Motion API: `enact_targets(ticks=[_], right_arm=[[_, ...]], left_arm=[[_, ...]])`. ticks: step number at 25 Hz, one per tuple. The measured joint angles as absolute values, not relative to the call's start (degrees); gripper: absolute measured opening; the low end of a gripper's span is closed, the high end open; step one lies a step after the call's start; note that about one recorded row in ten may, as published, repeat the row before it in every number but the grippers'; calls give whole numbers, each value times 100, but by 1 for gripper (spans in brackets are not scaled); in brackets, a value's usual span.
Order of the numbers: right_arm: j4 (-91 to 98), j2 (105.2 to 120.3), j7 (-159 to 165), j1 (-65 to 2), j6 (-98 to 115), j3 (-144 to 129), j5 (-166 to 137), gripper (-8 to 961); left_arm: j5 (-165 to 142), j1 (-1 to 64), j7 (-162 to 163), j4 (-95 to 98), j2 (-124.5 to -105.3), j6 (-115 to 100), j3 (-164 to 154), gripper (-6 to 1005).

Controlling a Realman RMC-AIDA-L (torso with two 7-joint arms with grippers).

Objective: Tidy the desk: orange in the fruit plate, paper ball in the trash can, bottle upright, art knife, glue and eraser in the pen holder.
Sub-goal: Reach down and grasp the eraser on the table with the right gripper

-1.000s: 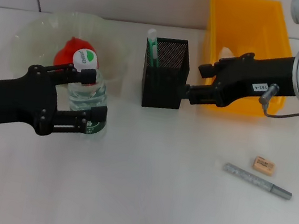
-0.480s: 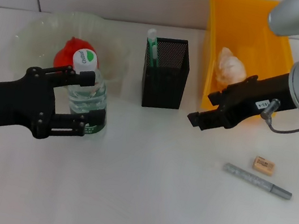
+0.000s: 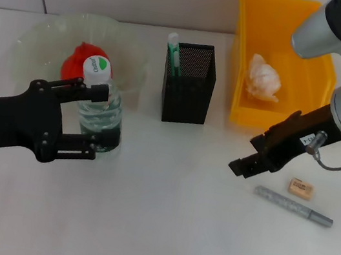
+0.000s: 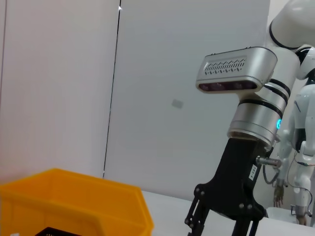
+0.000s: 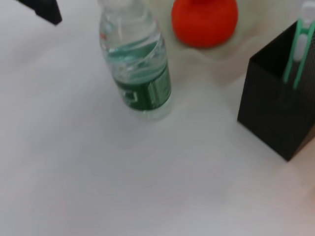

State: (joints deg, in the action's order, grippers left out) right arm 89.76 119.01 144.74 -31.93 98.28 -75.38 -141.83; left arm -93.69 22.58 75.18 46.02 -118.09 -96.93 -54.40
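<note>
The right gripper [image 3: 240,167] has swung away from the trash can [image 3: 307,91] and down toward the table, now hovering just beside the art knife [image 3: 293,206] and eraser [image 3: 301,188] — whether its jaws are parted I cannot tell. The paper ball [image 3: 263,76] lies in the can. The left gripper [image 3: 96,120] has eased back, jaws spread and empty — the bottle [image 3: 99,106] stands upright beyond and below them, before the orange [image 3: 76,63] in its plate [image 3: 34,39].

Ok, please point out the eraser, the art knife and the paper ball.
eraser [image 3: 300,188], head view, middle of its top face.
art knife [image 3: 293,206], head view, middle of its grey body.
paper ball [image 3: 263,77], head view, its crumpled middle.
</note>
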Motion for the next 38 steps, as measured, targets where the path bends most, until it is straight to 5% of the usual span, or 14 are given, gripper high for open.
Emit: enact_targets(ticks=[23, 32, 38], right_arm=[[8886, 11900, 14429, -3509, 10684, -7538, -14946, 664], [8794, 11907, 14348, -3485, 10699, -7729, -15250, 801], [8565, 11921, 14358, -3524, 10683, -7820, -15485, 800]], left_arm=[[-9357, 2209, 7457, 4561, -11830, -9724, -5481, 806], [-9329, 2196, 7429, 4552, -11837, -9721, -5474, 806], [-9326, 2202, 7409, 4552, -11840, -9720, -5473, 806]])
